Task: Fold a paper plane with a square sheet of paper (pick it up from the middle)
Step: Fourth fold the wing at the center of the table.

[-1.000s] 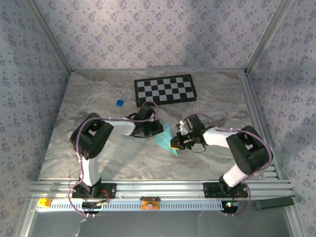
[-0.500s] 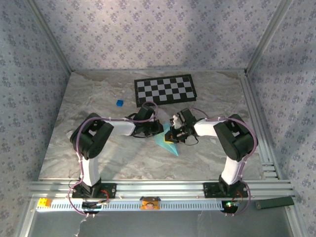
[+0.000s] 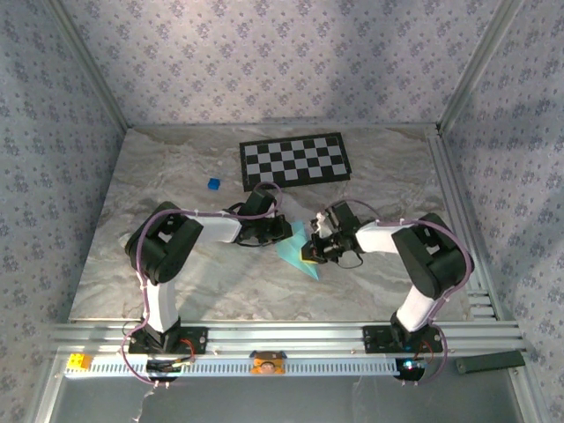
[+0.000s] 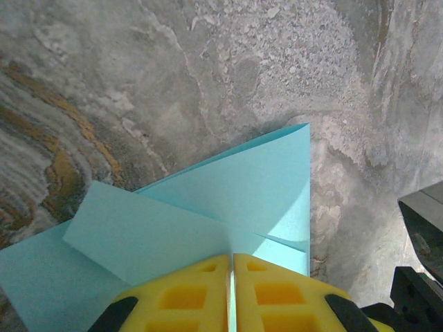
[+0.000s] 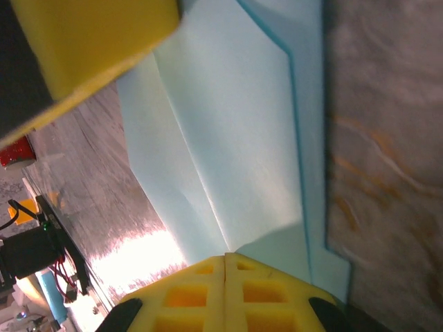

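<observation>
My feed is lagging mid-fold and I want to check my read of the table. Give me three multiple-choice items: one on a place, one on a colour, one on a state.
1. Where does the tiny dark-blue cube sit relative to the black-and-white checkerboard sheet?
A on it
B to its left, apart from it
C between the arm bases

2. What colour is the folded thin paper sheet?
A white
B yellow
C light blue

3. How is the left hand?
A shut on that paper
B wide open above it
C shut on the cube

Answers:
1 B: the top view shows bare marbled table between the cube and the checkerboard.
2 C: both wrist views show the paper as light blue.
3 A: its yellow fingers meet with the paper's edge between them.
</observation>
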You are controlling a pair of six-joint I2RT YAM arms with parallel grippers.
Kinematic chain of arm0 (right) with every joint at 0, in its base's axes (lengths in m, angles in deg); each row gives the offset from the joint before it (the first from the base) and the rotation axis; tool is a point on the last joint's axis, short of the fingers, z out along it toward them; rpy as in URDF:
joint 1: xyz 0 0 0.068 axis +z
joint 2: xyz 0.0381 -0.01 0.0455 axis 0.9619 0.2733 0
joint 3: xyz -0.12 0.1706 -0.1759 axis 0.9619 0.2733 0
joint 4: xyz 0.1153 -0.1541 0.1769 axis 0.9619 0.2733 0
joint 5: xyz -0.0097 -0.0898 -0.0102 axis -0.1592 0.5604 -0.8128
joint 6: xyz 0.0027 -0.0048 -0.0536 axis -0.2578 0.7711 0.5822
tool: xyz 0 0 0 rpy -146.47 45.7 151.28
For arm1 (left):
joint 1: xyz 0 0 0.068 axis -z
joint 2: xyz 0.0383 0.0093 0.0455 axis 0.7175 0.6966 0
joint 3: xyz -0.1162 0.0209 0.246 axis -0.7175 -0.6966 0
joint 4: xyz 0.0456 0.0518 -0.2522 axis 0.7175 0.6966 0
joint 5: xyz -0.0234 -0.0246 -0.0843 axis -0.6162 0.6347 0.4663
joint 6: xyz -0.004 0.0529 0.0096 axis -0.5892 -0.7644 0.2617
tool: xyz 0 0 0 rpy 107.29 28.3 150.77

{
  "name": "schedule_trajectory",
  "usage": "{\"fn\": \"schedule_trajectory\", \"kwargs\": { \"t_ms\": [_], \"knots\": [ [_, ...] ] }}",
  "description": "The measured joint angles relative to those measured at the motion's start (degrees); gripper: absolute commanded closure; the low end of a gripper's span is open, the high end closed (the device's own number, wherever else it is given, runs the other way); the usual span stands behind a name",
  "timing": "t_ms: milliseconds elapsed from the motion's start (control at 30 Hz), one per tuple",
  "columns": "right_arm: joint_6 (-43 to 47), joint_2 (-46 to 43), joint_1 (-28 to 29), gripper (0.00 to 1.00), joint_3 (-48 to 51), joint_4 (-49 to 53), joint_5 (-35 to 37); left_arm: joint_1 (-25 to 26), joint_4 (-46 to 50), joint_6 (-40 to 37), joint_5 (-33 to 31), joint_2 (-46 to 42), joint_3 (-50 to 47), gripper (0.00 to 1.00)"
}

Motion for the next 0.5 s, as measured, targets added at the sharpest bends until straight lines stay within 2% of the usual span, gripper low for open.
{"fn": "schedule_trajectory", "kwargs": {
  "t_ms": [500],
  "knots": [
    [2.16,-7.93,-1.49,0.95,7.58,3.58,-0.26,-0.17,-0.48,0.00,0.66,0.00,-0.28,0.90]
  ]
}}
